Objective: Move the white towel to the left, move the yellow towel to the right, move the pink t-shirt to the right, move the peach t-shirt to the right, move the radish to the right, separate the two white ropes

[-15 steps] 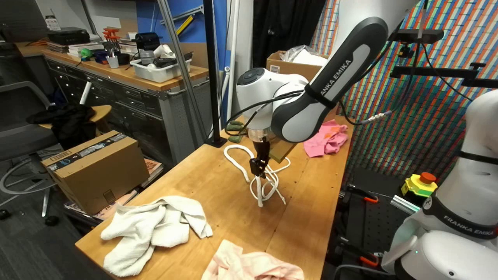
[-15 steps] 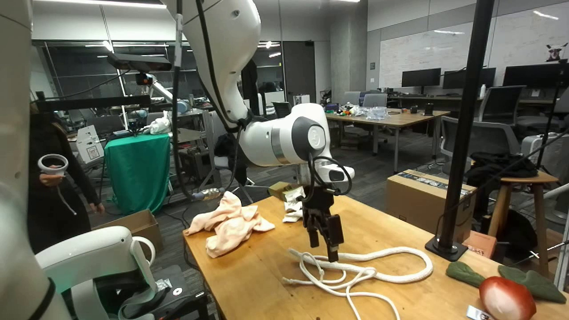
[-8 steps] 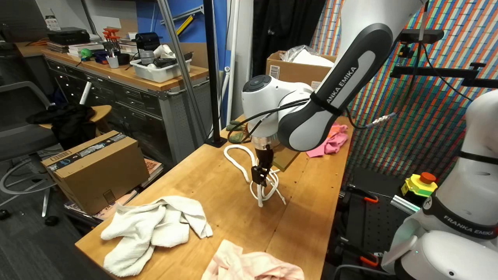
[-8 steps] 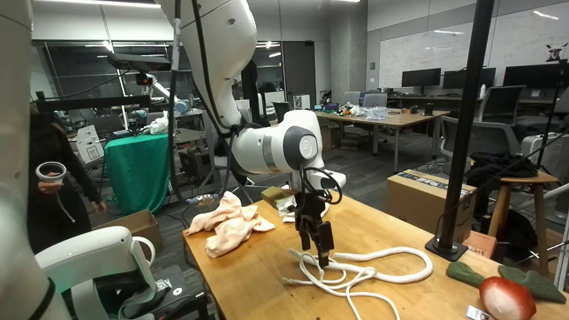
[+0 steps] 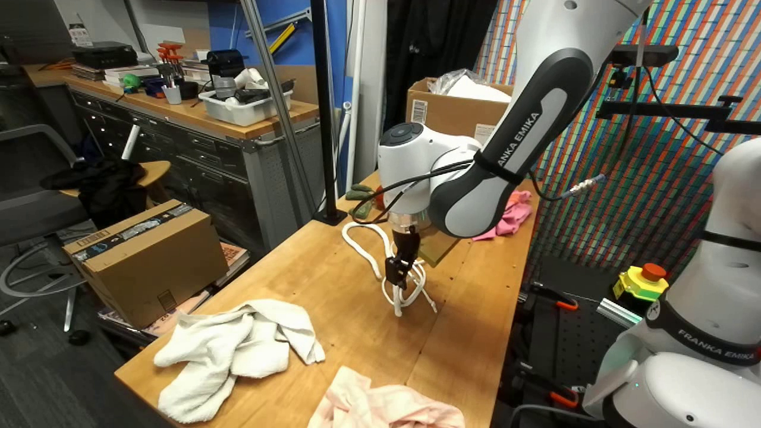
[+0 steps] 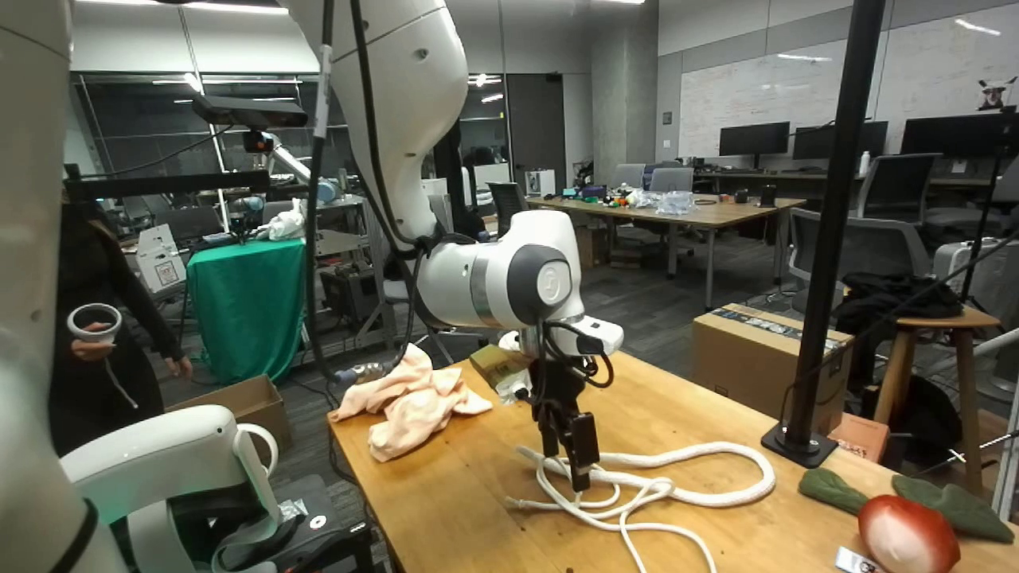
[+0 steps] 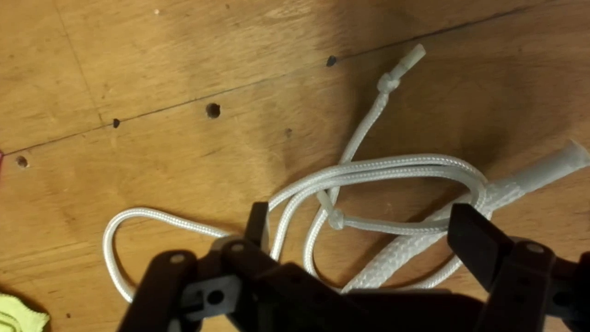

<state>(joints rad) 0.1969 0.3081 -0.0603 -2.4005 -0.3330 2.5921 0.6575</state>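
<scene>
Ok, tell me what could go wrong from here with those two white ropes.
In the wrist view, the thicker white rope and the thinner white rope both show in the gap of the open gripper, so closing now might pinch the two together. The thinner one's loops cross the thicker one, so pulling either could drag its mate along or tighten the tangle. And the knots near the thinner one's ends may snag in its loops.

Dark grey floor [image 5: 47, 386]; whiteboard [image 6: 748, 99] on grey wall [image 6: 708, 28].
</scene>
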